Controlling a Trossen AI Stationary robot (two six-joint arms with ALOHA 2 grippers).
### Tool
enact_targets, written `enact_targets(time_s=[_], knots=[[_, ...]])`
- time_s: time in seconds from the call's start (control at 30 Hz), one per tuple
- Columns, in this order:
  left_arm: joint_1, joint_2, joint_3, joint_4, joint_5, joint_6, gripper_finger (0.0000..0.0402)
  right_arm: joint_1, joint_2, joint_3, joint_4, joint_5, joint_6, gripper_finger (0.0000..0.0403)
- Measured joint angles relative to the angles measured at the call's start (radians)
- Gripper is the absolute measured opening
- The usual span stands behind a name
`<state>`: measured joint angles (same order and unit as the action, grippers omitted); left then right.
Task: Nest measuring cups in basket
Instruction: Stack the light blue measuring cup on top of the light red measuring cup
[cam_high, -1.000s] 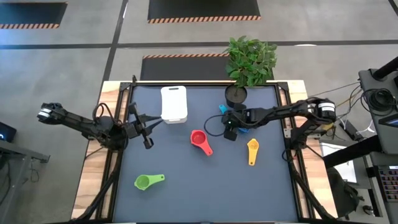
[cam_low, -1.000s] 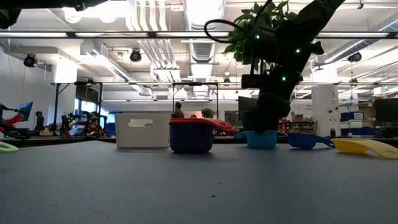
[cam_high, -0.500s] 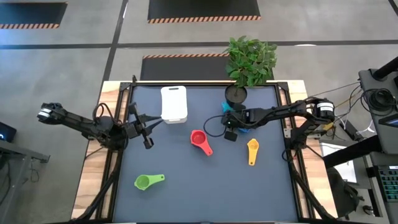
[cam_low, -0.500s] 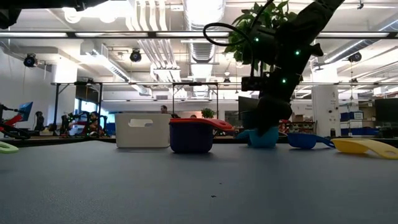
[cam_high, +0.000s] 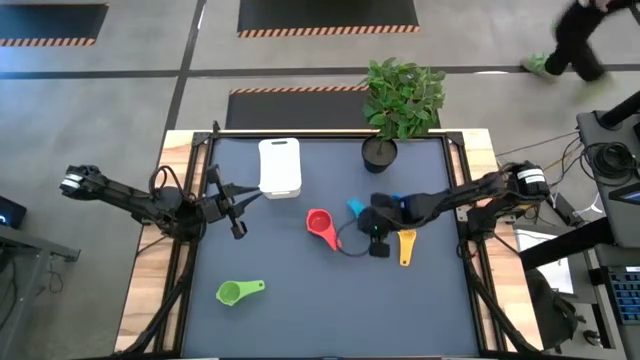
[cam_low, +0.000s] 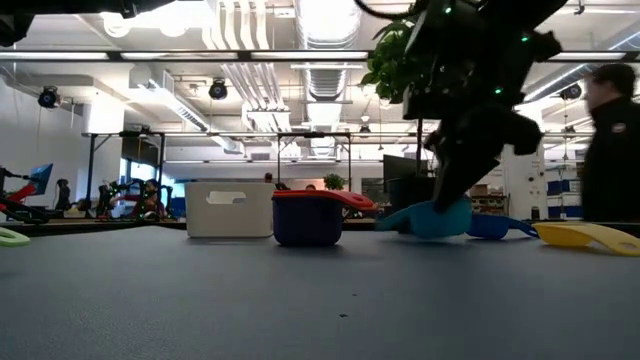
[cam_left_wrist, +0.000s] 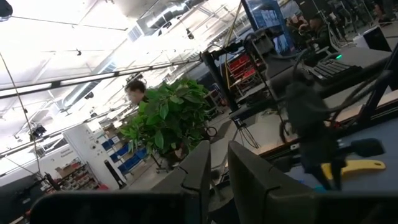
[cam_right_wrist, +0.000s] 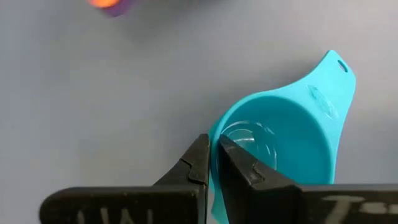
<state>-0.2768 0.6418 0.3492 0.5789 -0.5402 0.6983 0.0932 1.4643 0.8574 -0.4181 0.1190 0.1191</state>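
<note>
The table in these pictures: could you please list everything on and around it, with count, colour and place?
Basket: one, white, far side, left of centre.
Red cup: one, mid-table, seated in a purple cup.
Teal cup: one, right of centre, rim pinched by the right gripper, tilted.
Blue cup: one, behind the teal cup.
Yellow cup: one, right side.
Green cup: one, near left.
Plant: one, green, black pot, far edge.
Person: one, dark clothes, beyond the table.
Left gripper: waiting at left.
Right gripper: shut on the teal cup.
</note>
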Motion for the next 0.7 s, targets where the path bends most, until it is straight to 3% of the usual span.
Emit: enact_targets(time_s=[0.27,0.4,0.53,0.7], knots=[[0.000,0.004,0.000,0.001,0.000,0.000,0.0038,0.200,0.000,0.000,-0.012,-0.045,0.138,0.0013],[0.000,0.006,0.000,0.003,0.000,0.000,0.0038,0.279,0.000,0.000,-0.013,0.029,0.188,0.0013],[0.000,0.006,0.000,0.004,0.000,0.000,0.0038,0.299,0.000,0.000,-0.013,0.082,0.235,0.0025],[0.000,0.006,0.000,0.008,0.000,0.000,0.0038,0.297,0.000,0.000,-0.016,0.091,0.274,0.0072]])
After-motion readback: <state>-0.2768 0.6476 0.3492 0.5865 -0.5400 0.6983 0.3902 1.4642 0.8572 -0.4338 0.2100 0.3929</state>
